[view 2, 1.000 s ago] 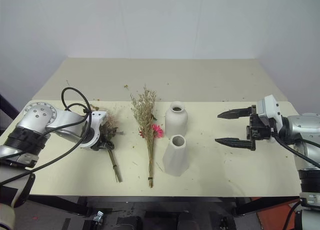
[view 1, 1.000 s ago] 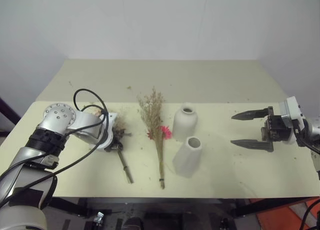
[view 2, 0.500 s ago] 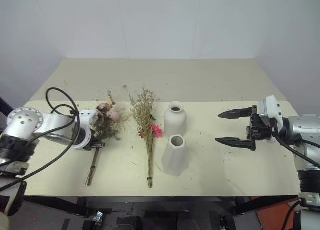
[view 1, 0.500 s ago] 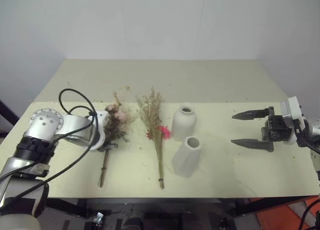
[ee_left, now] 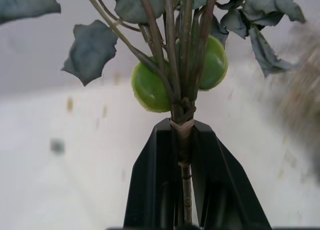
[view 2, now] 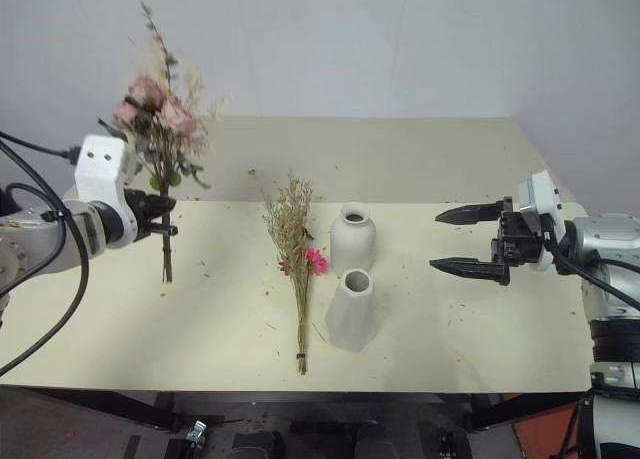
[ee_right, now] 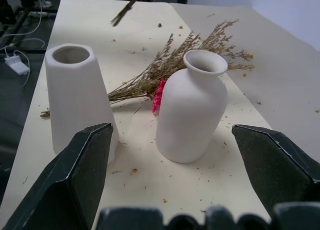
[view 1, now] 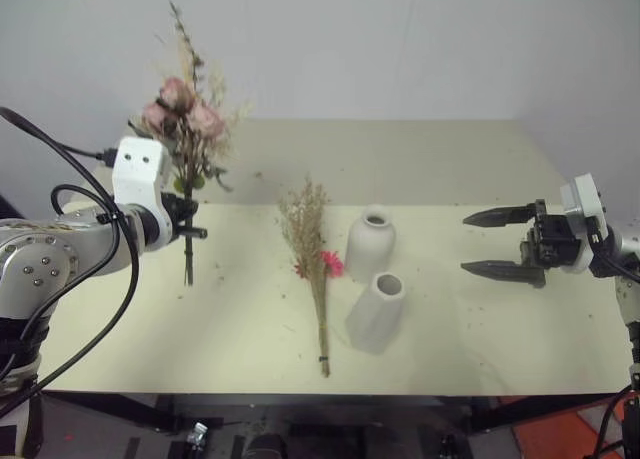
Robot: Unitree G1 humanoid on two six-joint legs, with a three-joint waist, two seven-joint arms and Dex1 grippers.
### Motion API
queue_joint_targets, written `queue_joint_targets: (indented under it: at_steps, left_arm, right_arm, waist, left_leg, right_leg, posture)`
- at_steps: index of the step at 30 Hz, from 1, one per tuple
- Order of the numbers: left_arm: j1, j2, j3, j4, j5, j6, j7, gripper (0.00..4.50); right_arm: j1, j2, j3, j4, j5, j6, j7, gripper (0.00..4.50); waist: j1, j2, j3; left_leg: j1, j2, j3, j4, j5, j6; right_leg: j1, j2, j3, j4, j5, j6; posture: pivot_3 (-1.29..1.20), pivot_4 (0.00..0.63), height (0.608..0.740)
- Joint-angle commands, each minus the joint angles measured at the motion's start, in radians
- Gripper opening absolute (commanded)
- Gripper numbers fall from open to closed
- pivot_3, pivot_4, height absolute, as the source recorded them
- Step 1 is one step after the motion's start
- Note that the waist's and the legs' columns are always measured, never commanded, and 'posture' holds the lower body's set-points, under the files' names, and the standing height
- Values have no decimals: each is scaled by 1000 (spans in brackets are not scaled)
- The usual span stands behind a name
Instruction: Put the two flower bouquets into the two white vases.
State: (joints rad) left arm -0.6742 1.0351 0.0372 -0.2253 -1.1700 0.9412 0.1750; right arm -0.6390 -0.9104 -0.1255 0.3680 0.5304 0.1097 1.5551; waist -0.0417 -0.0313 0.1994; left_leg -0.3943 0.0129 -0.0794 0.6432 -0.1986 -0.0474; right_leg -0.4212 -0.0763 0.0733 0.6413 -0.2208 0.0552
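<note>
On the cream table, the tapered vase stands nearest, the round vase just behind it, and the grass bundle lies flat to their left, its pink flower partly tucked under stalks. The right gripper hovers spread and empty. The left gripper pinches the rose bouquet upright above the table; its fingers hide part of the stems. A plain white wall rises behind.

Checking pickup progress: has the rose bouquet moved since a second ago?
Yes. The rose bouquet, shut in the left pincer, has risen off the table and stands upright, left of the grass bundle.
</note>
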Motion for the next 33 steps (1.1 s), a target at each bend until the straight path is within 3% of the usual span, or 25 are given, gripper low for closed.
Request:
queue_joint_targets:
  at_steps: [1,9,13,19,33]
  left_arm:
    - [-97,-62,9,-4,159,-170,-239,117]
    - [-295,-311,-64,123,373,-309,-529,117]
    - [-405,-483,-115,272,463,-384,-653,117]
    - [-464,-632,-124,384,558,-433,-742,117]
    - [-502,-784,-97,488,638,-421,-818,117]
  right_arm:
    - [-39,-11,-5,-10,-6,55,-8,4500]
    - [-40,-27,-23,-55,-9,135,-52,4500]
    - [-31,-43,-39,-90,-3,180,-80,4500]
    - [-11,-76,-91,-126,24,240,-105,4500]
    - [69,-110,-173,-208,46,258,-118,4500]
  waist:
    - [4,0,0]
    - [5,0,0]
    - [5,0,0]
    - [-7,0,0]
    - [-4,0,0]
  left_leg:
    - [-1,0,0,0,0,0]
    - [-4,0,-1,1,0,0]
    - [-4,0,-1,2,0,0]
    - [-5,0,-1,2,-1,1]
    - [-4,0,0,2,-1,1]
  right_leg:
    - [0,0,0,0,0,0]
    - [-1,-1,-1,-3,3,0]
    - [-1,-1,-1,-3,3,1]
    - [-1,-1,0,-3,5,-1]
    - [-1,0,0,-3,1,5]
  posture:
    - [0,150,740]
    - [0,150,740]
    - [0,150,740]
    - [0,150,740]
    - [0,150,740]
